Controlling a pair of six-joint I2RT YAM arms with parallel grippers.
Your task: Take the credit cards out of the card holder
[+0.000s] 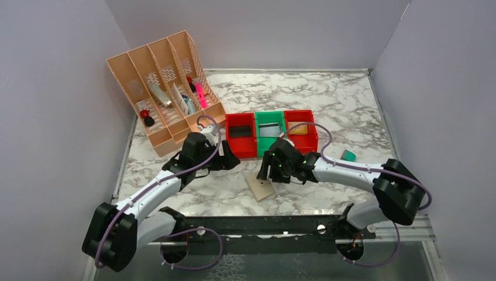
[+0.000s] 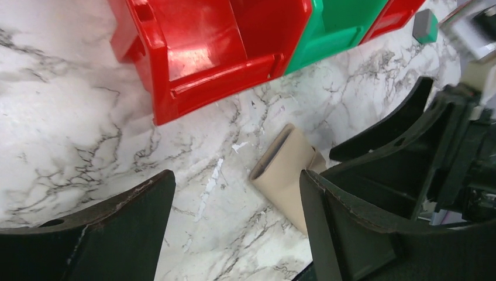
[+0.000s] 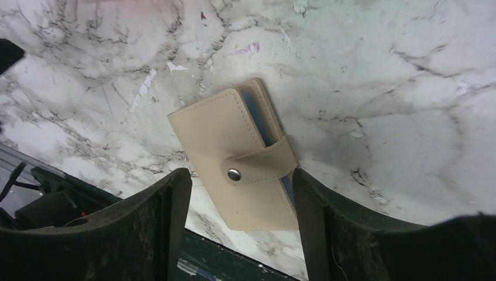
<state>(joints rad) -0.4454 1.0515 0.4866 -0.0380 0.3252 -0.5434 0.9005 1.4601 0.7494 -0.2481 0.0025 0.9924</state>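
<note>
Approach to the card holder (image 3: 225, 146), still snapped shut on the marble table (image 3: 380, 88).
Right gripper (image 3: 240, 178) straddled it, jaws parted, gripping nothing; left gripper (image 2: 237, 181) hovered nearby, wide and empty. Next move likely needed the strap (image 3: 263, 164) unsnapped.

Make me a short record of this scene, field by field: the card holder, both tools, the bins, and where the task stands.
card holder: flat on the marble table, closed, snap strap fastened
right tool: open, above the card holder
left tool: open, holding nothing, beside the card holder
bins: left red bin, green bin, right red bin, in a row behind
task: card holder not yet opened
</note>
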